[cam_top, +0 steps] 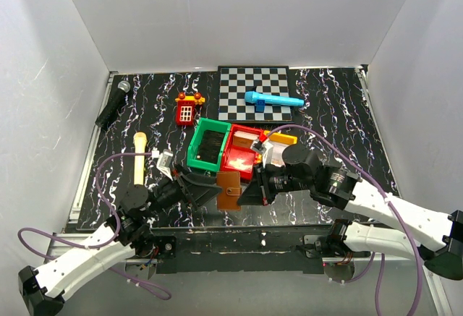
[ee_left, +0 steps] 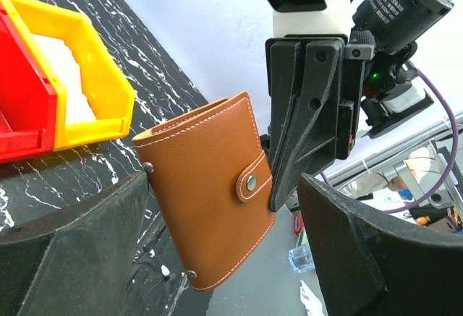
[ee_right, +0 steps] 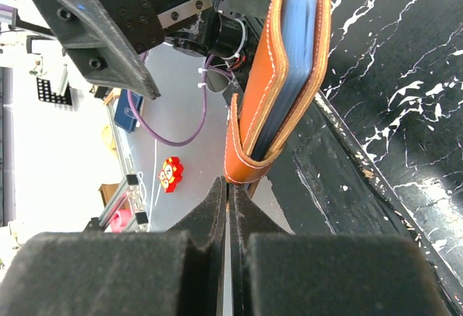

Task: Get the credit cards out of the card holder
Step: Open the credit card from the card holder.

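The card holder [ee_left: 206,186] hangs closed, its snap strap fastened across the front, near the front edge of the black marbled counter [cam_top: 325,113], just in front of the green bin [cam_top: 206,146] and red bin [cam_top: 242,153]. The right pincer [ee_right: 230,194] is clenched on it: its two fingers are pressed together and pinch the strap end at the holder's edge. The left pincer [cam_top: 205,190] is released, its jaws spread wide, one to each side of the holder. Whether either pad touches the leather I cannot tell. From the right wrist the holder shows edge-on, with blue inner layers between the brown halves. Whether those are cards or pockets I cannot tell. A yellow bin [ee_left: 94,77] sits beside the red one in the left wrist view.
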{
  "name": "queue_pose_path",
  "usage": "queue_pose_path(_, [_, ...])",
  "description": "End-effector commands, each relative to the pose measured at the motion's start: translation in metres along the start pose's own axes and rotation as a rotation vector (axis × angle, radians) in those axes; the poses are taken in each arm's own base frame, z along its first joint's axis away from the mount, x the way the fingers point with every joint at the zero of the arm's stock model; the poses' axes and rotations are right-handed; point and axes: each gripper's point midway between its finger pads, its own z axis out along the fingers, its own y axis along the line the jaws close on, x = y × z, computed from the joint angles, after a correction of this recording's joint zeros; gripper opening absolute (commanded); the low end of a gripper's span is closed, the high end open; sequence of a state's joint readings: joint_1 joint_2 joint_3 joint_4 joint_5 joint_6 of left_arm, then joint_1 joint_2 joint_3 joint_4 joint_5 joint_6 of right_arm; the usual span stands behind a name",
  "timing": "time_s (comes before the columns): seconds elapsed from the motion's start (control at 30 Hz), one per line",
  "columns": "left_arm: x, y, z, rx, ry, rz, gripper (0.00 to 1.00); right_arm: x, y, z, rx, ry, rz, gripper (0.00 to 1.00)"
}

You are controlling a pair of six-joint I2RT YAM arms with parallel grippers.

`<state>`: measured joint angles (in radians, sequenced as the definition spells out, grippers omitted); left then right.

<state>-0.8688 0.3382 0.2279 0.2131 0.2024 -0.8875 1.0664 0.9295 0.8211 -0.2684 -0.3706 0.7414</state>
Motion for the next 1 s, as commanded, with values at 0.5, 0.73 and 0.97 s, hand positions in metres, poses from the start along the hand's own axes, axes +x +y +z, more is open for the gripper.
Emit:
queue_pose_path(0.5, [0.004,0.003,-0.001,0.016,-0.004,-0.001,0.87,-0.013,0.037,-0.016,-0.146,-0.051,-0.063,0.01])
queue_pose_path(0.73, [0.004,0.009,0.0,-0.01,-0.004,0.001,0.89,-0.011,0.04,-0.016,-0.164,-0.037,-0.066,0.01])
queue_pose_path(0.97, [0.009,0.0,0.001,0.067,0.015,-0.009,0.87,-0.01,0.045,-0.016,-0.198,-0.03,-0.073,0.01])
